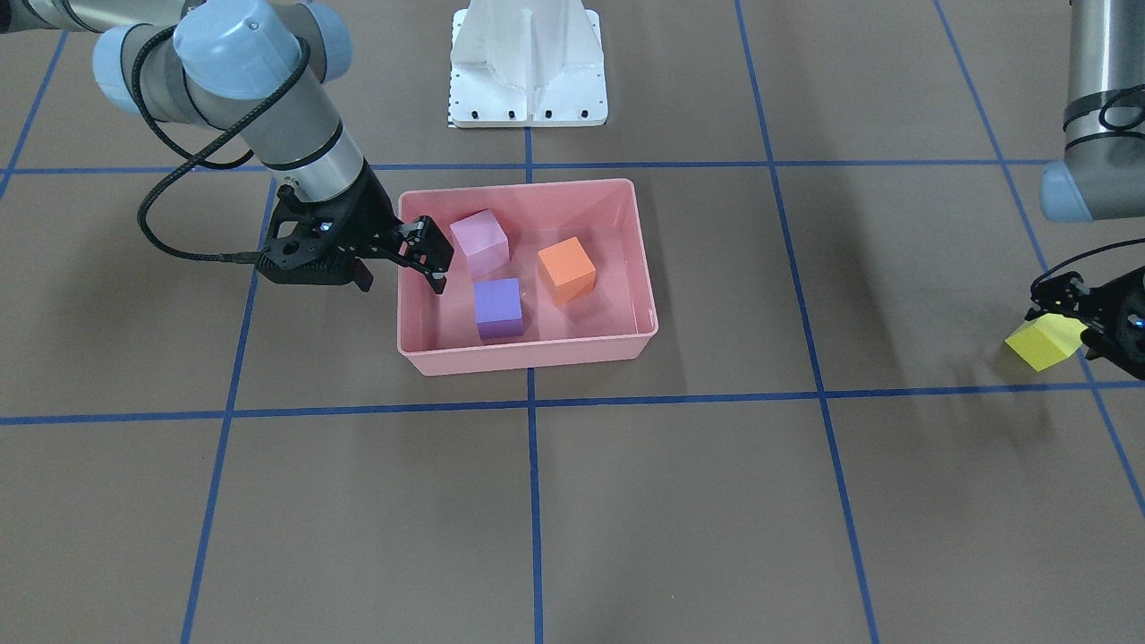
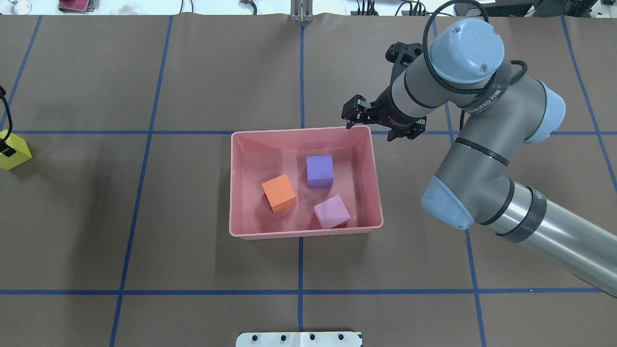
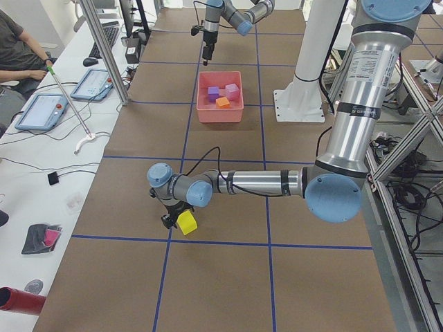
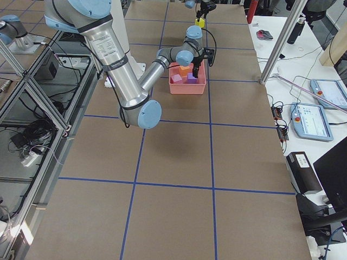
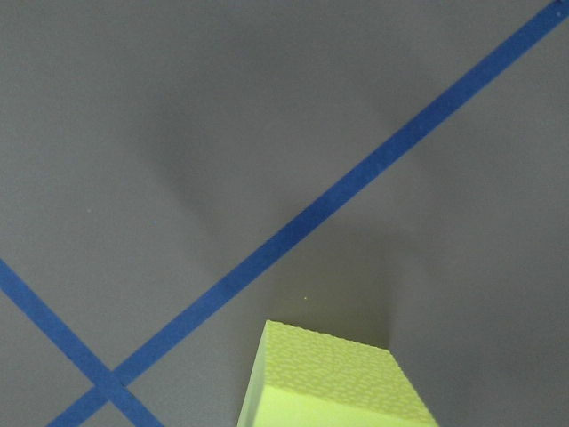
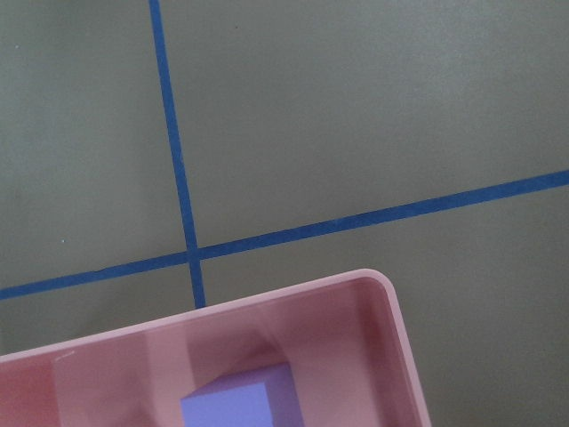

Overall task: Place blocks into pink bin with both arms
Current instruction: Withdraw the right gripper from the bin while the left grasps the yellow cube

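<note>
The place is a robotics laboratory. The work table (image 3: 228, 290) is covered with brown paper and divided into squares by blue tape lines (image 1: 531, 501). A white metal pedestal (image 1: 528, 63) at its edge carries the left arm (image 3: 353, 90) and the right arm (image 4: 108, 49), industrial models with grey tubes and light-blue joint caps. Aluminium frame posts (image 3: 104, 48) stand beside the table. On the side far from the robot there is a white bench (image 3: 34, 197) with teach pendants (image 3: 43, 111) and a keyboard (image 3: 109, 38), and a person (image 3: 17, 48) sits at it. Behind the robot, cables (image 4: 38, 130) and a power strip (image 4: 31, 157) lie on the floor.
</note>
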### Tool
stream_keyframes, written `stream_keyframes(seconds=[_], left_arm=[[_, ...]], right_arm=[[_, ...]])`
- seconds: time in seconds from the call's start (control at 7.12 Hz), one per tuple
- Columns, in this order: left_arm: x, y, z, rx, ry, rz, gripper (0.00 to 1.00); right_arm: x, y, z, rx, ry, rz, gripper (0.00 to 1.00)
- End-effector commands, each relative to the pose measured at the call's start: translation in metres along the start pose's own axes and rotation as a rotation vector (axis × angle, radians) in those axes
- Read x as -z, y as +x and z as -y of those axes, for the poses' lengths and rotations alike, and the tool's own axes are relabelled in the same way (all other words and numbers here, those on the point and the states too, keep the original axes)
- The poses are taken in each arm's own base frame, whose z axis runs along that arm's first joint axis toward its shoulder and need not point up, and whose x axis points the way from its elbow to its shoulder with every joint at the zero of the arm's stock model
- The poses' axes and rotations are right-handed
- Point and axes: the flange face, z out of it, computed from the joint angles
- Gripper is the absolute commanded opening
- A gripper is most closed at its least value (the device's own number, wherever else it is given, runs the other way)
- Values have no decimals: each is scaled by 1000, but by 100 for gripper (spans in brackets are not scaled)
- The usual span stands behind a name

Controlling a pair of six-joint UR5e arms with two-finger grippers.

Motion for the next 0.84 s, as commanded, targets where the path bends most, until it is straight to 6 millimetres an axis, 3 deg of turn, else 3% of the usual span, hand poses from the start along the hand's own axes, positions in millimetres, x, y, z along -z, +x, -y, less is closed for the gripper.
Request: stream_keyframes(seconds=[0.0, 0.28, 0.42, 0.7], left_arm=[[-7, 1, -2, 2, -12, -4, 99], [-16, 3, -2, -5, -16, -8, 93], [-16, 4, -2, 5, -16, -8, 59], [-10, 7, 6, 16, -3, -4, 0]], right_arm=[[10, 20, 5, 1, 13, -5, 99], [29, 77, 16, 57, 30, -36, 99], [36, 101, 31, 73, 16, -48, 99], [44, 149, 51, 117, 18, -83, 99]])
